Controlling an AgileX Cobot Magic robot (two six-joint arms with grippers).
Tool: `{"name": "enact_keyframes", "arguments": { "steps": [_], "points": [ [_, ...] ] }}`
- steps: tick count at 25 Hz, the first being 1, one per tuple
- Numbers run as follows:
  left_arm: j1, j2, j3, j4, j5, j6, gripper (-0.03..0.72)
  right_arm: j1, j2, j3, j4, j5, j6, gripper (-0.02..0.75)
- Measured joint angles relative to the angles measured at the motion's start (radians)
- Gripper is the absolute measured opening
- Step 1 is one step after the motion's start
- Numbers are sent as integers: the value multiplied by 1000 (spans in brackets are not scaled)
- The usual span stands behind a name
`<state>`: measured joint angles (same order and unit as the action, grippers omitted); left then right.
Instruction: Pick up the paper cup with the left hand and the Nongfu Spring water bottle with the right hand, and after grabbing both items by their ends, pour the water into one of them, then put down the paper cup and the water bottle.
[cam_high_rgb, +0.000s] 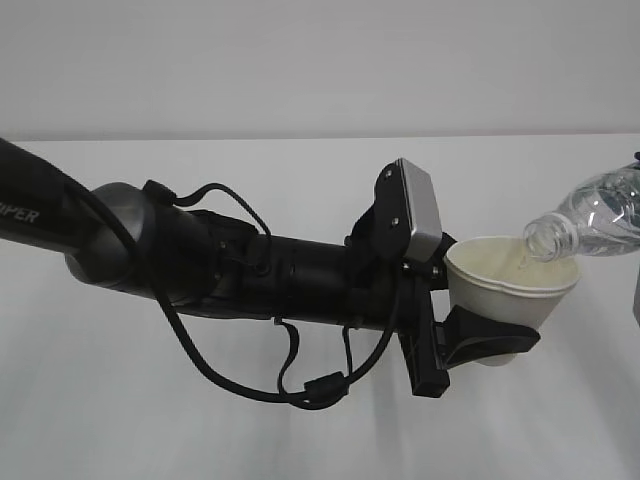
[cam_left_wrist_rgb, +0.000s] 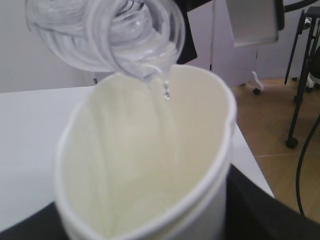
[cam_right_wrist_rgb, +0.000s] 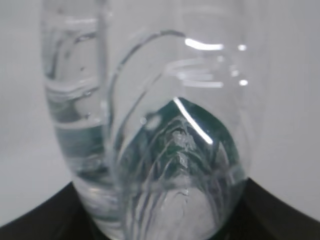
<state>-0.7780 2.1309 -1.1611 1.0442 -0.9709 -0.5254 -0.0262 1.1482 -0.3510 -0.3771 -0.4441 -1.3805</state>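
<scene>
left hand (cam_high_rgb: 478, 345): fingers clamped round paper cup (cam_high_rgb: 508, 290), held above desk (cam_high_rgb: 560, 420) near right edge | right hand: fingers gripping water bottle (cam_high_rgb: 600, 215), tipped over cup rim | water (cam_left_wrist_rgb: 166, 92) dripping in

The Nongfu Spring water bottle (cam_high_rgb: 600, 212) runs off the exterior view's right edge, hiding its base and the right hand.

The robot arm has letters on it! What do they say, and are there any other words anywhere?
"IPER": white letters on the left hand's black arm, cut off by the picture's left edge, so the word may be longer.
The Nongfu Spring water bottle: its green label shows only as a blur; nothing readable.
The paper cup: plain white, no print.
</scene>
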Motion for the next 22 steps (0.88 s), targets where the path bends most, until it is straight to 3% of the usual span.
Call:
{"name": "enact_keyframes", "arguments": {
  "steps": [22],
  "points": [
    [0,0,0,0,0,0,430,0,0,0,0,1,-17,447]
  ]
}}
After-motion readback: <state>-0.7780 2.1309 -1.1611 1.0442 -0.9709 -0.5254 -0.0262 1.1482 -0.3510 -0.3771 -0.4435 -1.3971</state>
